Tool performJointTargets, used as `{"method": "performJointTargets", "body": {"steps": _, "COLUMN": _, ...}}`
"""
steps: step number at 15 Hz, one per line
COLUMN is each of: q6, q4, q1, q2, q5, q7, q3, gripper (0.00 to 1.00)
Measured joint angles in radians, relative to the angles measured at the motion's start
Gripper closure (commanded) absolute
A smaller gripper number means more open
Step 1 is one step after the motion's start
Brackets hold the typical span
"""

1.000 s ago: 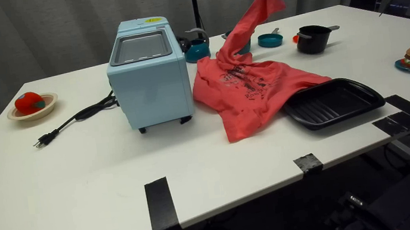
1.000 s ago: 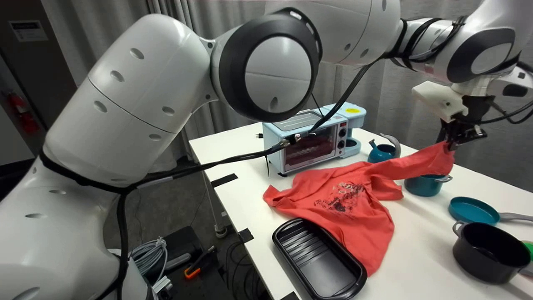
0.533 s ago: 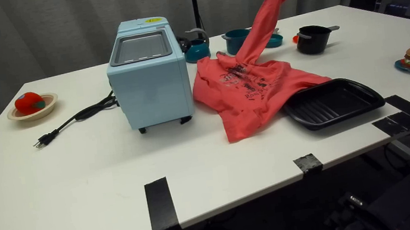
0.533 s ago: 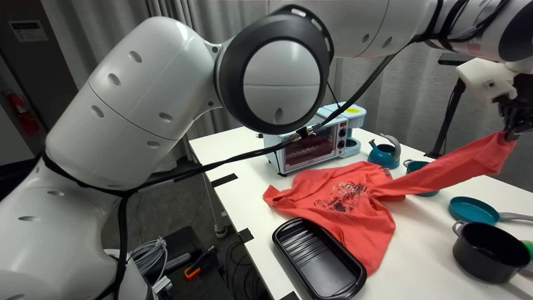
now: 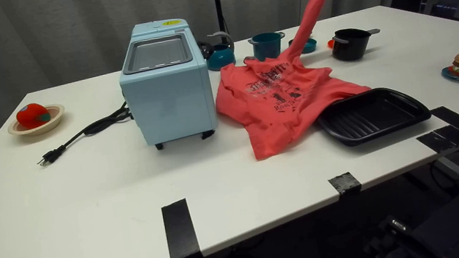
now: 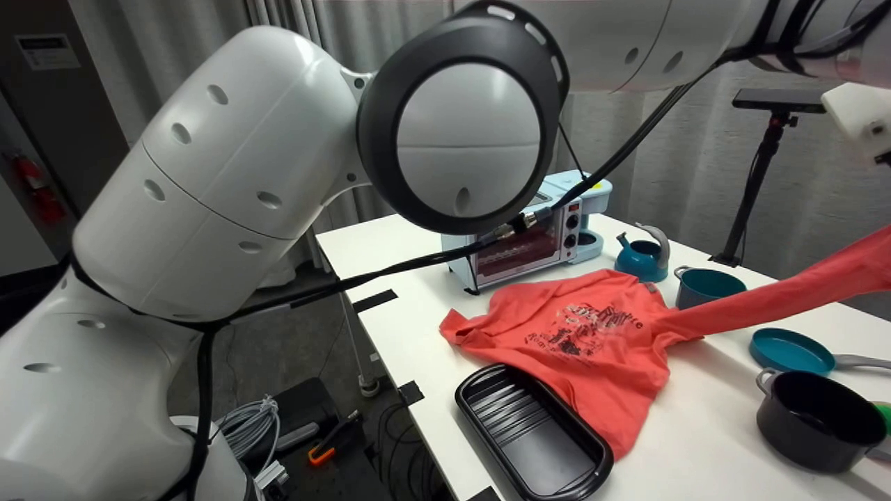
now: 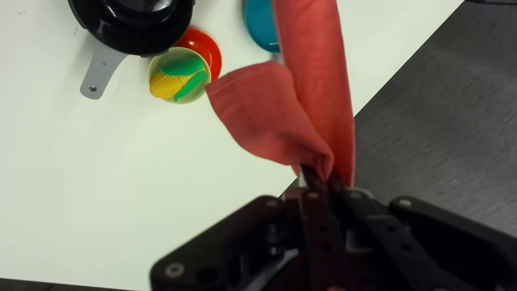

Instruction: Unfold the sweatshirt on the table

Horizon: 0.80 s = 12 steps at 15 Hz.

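Note:
The red sweatshirt lies partly spread on the white table in both exterior views [image 5: 278,101] [image 6: 557,334], its dark print facing up. One sleeve is pulled taut and rises from the table out of both pictures. In the wrist view, my gripper [image 7: 326,180] is shut on the end of that sleeve [image 7: 315,60], with a flap of the cuff folded over beside the fingers. The gripper is outside both exterior views. The body of the sweatshirt is wrinkled, and its lower edge lies against the black baking tray [image 5: 374,113].
A light-blue toaster oven [image 5: 168,97] stands beside the sweatshirt. A teal pot [image 6: 706,284], a teal pan [image 6: 790,350], a black pot [image 6: 821,421] and a kettle [image 6: 637,259] stand near the raised sleeve. A bowl with toy corn [image 7: 179,76] shows in the wrist view.
The gripper has moved away from the oven, past the teal pot, leaving both exterior views. The held sleeve is stretched longer and straighter, and the shirt's upper part is pulled flatter, showing more print.

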Motion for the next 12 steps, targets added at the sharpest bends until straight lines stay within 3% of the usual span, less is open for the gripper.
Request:
{"method": "performJointTargets", "body": {"steps": 4, "q6": -0.031, "q4": -0.011, "q1": -0.003, "q2": -0.004, "q5": 0.002, "q7": -0.015, "q3": 0.011, "gripper": 0.98}}
{"method": "performJointTargets", "body": {"steps": 8, "q6": -0.159, "q4": -0.083, "q1": 0.009, "q2": -0.034, "q5": 0.003, "q7": -0.113, "q3": 0.056, "gripper": 0.98}}
{"method": "performJointTargets", "body": {"steps": 12, "q6": -0.28, "q4": -0.124, "q1": 0.012, "q2": -0.043, "q5": -0.041, "q7": -0.199, "q3": 0.051, "gripper": 0.98}}
